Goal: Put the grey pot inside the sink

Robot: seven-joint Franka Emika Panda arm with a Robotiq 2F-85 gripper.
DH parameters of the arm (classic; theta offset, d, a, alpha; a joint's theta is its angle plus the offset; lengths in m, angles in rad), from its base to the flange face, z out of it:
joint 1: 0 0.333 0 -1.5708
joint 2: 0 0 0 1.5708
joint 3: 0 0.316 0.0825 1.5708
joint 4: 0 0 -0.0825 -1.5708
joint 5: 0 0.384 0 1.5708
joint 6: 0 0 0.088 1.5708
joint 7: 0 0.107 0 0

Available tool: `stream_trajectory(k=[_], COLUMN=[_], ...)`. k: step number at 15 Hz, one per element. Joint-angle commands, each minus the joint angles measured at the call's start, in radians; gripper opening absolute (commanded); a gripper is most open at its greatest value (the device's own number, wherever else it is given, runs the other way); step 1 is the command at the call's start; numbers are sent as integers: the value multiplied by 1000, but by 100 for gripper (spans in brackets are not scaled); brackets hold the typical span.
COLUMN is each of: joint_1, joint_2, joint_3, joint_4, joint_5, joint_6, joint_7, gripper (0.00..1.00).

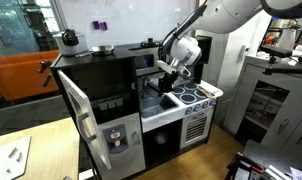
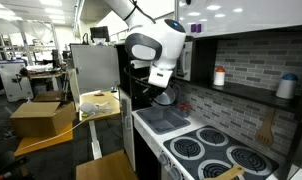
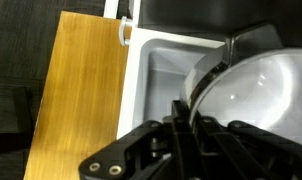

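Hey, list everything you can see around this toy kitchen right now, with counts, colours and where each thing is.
grey pot: one, grey, held over the sink
sink: one, grey, in the counter below the pot
stove burners: four, black, beside the sink
wooden surface: one, light brown, on the floor in front of the kitchen unit
kettle: one, black, on top of the kitchen unit
cardboard box: one, brown, in the background
sofa: one, orange, behind the unit
end effector: one, black, shut on the pot's rim

Orange sofa (image 1: 21, 75), wooden floor (image 1: 213, 155), grey brick wall (image 2: 241, 60), cardboard box (image 2: 36, 118)
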Motion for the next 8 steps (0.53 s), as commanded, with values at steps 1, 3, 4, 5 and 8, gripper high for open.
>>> stream_trajectory(k=[1,3,4,5,8], joint_1=[7,10,12,14,22], joint_2=[11,23,27,31,44], joint_3=[8,14,15,17,16], joint_4=[0,0,-2,-5,-13], joint_5=[26,25,25,25,19], joint_6=[0,-3,-2,-1,7], joint_7=[30,44,52,58,86], gripper=[1,1,1,1,1])
